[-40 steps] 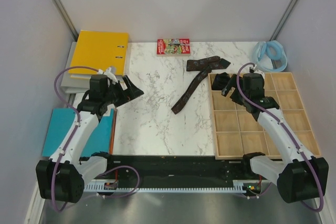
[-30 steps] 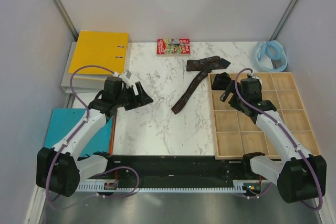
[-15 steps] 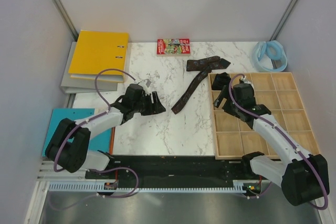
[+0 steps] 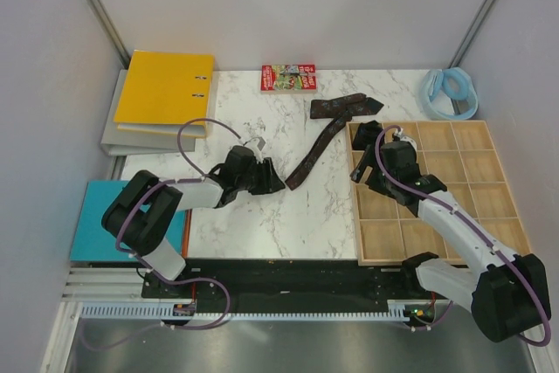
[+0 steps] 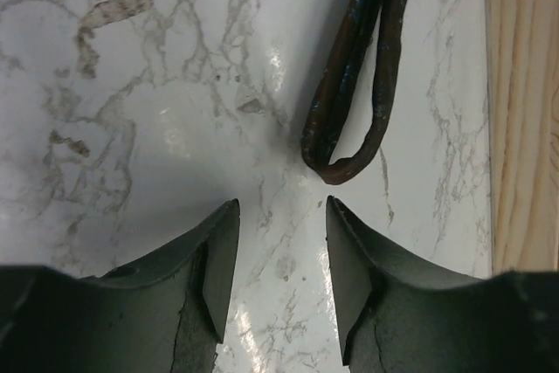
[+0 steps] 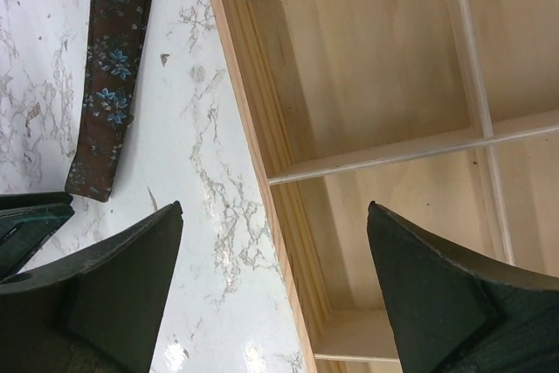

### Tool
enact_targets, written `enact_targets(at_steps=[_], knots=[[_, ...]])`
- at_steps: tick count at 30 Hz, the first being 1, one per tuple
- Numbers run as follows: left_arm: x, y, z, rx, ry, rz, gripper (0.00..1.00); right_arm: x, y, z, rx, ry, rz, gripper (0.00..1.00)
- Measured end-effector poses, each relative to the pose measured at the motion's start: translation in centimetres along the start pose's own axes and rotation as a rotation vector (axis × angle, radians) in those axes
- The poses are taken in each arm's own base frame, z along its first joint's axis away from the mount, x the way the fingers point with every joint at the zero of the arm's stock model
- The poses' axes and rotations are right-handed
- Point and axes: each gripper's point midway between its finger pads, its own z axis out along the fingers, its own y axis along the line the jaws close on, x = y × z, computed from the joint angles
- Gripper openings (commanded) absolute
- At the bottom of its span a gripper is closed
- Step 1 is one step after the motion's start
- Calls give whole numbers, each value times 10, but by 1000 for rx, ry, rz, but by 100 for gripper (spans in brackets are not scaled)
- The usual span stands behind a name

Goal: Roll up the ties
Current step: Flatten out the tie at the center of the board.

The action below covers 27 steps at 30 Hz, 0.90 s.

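left tool [image 5: 281, 216], parted and empty, has swung across the worktop [image 4: 253, 120] to the folded near end of the flat-lying tie [image 4: 313, 156]; right tool [image 6: 275, 209] gapes empty over the tray [image 4: 425, 238] edge; rolling looks ready to start.

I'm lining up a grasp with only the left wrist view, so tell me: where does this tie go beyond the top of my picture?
Observer: The tie runs diagonally away to the right, then folds across beside the far-left corner of the tray.
Operator: Where's the right arm?
Observer: The right gripper hangs over the tray's left edge, jaws open, holding nothing.
Operator: Anything rolled already?
Observer: A dark coil, apparently a rolled tie, sits in the tray's far-left compartment.
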Motion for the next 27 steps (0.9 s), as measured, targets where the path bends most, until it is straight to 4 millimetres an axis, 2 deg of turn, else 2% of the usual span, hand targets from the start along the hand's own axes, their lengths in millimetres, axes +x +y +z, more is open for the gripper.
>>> enact_targets(at_steps=[6, 14, 16, 17, 19, 20, 21, 27], knots=[[-1, -14, 15, 47, -17, 27, 60, 2, -4, 3, 20, 6, -9, 94], [-5, -23, 30, 70, -39, 42, 48, 3, -8, 4, 37, 9, -28, 95], [-6, -24, 32, 72, -43, 39, 42, 3, -8, 4, 40, 7, -29, 95], [-7, -23, 34, 70, -44, 37, 31, 3, -8, 4, 41, 7, -30, 95], [-7, -22, 37, 65, -44, 31, 19, 2, -9, 4, 46, 5, -33, 95], [-5, -20, 38, 60, -38, 26, 7, 2, -10, 4, 49, 4, -36, 95], [-5, -20, 39, 62, -38, 22, 2, 2, -10, 4, 49, 4, -37, 95], [-3, -22, 37, 35, 0, -4, 2, 6, -12, 7, 58, 20, -54, 95]])
